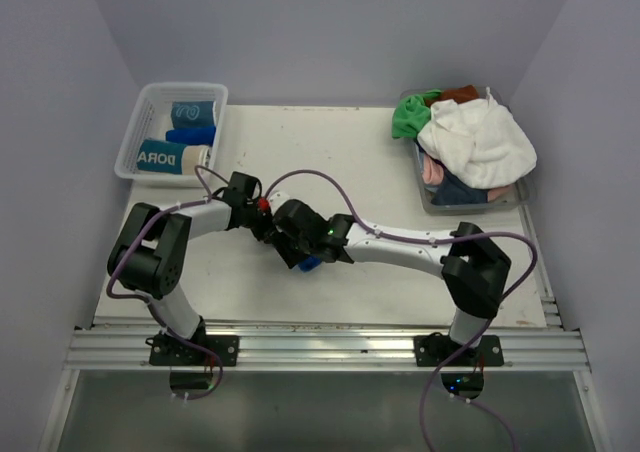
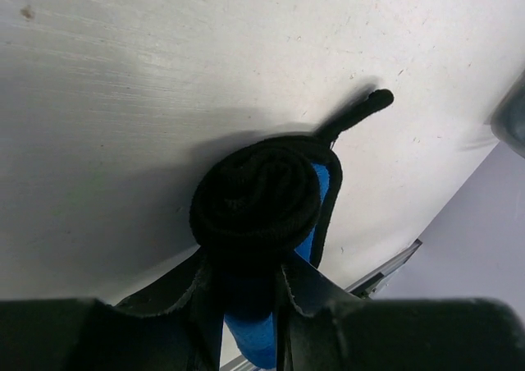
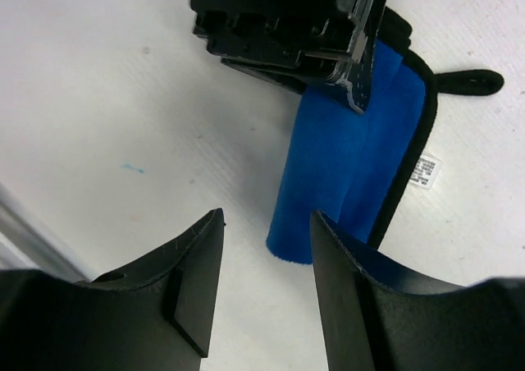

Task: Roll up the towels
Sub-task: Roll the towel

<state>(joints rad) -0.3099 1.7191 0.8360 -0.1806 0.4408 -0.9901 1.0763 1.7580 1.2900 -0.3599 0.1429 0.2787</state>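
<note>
The left arm (image 1: pixel 195 217) and the right arm (image 1: pixel 400 247) both reached inward, forearms low and nearly level, their wrists almost meeting. The left gripper (image 2: pixel 244 264) was clamped on the end of a rolled blue towel (image 3: pixel 353 158). The right gripper (image 3: pixel 267 219) hung just beside it, jaws apart.
</note>
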